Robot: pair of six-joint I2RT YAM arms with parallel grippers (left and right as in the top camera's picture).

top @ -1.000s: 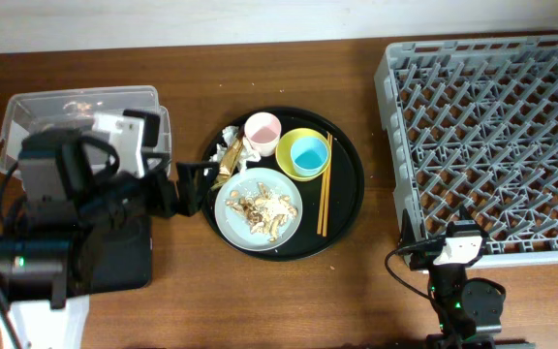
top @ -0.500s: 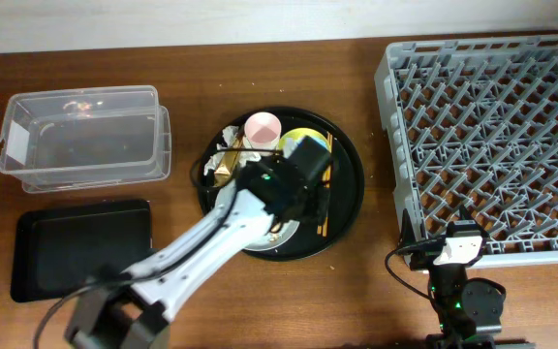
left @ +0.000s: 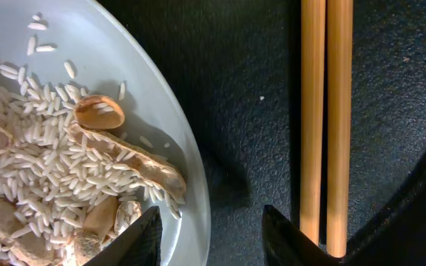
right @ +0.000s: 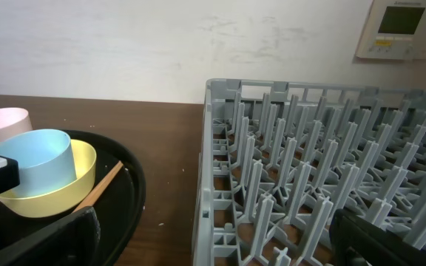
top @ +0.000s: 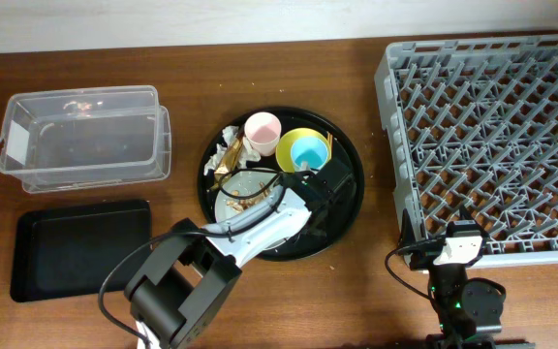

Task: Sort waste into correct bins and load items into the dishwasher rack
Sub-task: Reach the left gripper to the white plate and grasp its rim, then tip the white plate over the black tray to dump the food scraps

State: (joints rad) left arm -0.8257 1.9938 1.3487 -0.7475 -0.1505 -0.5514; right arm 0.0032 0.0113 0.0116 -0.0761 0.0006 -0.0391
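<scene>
Chopsticks: a pair of thin wooden chopsticks [left: 325, 118], two, lying side by side on the big round black tray [left: 257, 89], just outside one of the left fingers [left: 285, 240] and not between them.
Left fingers: spread apart, grasping nothing. Bare tray floor shows in the gap between them.
Plate: one pale grey round plate [left: 187, 159], its rim next to the other left finger. It carries a heap of white rice and beige-brown shells [left: 65, 170].
Open room: a strip of bare tray lies between plate rim and chopsticks. The tray's raised edge curves close on the chopsticks' far side.
Cups and bowls: one small pink cup [top: 263, 127]; one yellow bowl [top: 291, 145] holding one smaller light-blue bowl [top: 309, 153].
Waste: crumpled white paper napkins with a tan scrap [top: 227, 150] beside the cup.
Bins: one clear plastic rectangular tub [top: 83, 136] and one shallow black rectangular tray [top: 80, 247], both well apart from the left fingers.
Rack: one large square grey plastic pegged crate [top: 492, 126]. The right fingers [right: 61, 242] are near its corner, released and empty.
Desk: bare wooden desk [top: 374, 247] lies between round tray and rack.
</scene>
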